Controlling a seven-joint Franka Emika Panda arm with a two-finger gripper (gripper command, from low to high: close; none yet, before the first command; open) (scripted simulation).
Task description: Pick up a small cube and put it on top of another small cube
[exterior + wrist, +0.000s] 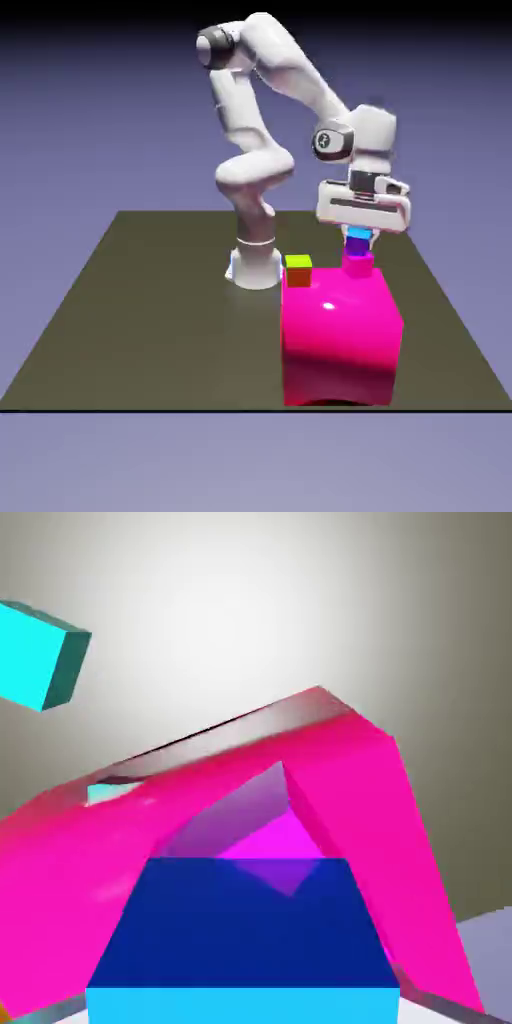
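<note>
The white arm [290, 70] arched toward the exterior view's right, its gripper [359, 240] pointing down, fingers spread apart.

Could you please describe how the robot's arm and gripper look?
The arm is glossy white, with rounded segments and dark grey round joint caps. The gripper has a wide white body with a dark slot along it and small grey fingertips.

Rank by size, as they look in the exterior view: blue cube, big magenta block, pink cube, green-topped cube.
1. Big magenta block
2. Pink cube
Unsure: green-topped cube and blue cube; they look alike.
</note>
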